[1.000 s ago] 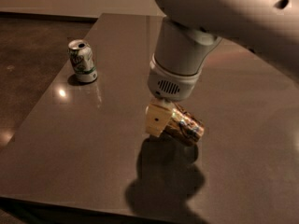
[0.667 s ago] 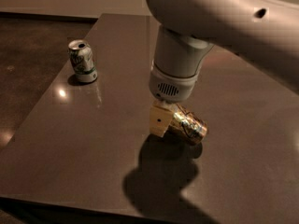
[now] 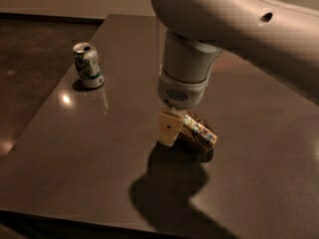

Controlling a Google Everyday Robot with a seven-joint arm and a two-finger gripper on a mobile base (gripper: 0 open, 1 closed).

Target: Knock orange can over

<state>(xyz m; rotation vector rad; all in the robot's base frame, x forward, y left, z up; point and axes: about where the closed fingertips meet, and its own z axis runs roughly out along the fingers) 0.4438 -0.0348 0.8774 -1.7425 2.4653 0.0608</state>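
The orange can [image 3: 200,131], coppery with pale markings, is tipped on its side on the dark table [image 3: 99,148], one end pointing to the lower right. My gripper [image 3: 178,133] hangs straight down from the big white arm [image 3: 187,73] and is open at the can's upper end. One cream finger [image 3: 168,127] shows on the can's left; the other is hidden behind the can. The can's lower end is at or just above the table top, over its own shadow.
A green-and-white can [image 3: 88,65] stands upright at the table's far left, well apart from the gripper. The table's left edge runs diagonally beside a brown floor [image 3: 30,49]. The front edge lies along the bottom of the view.
The arm and gripper have shifted slightly, and the orange can has stayed tipped at nearly the same spot. The green-and-white can has not moved.
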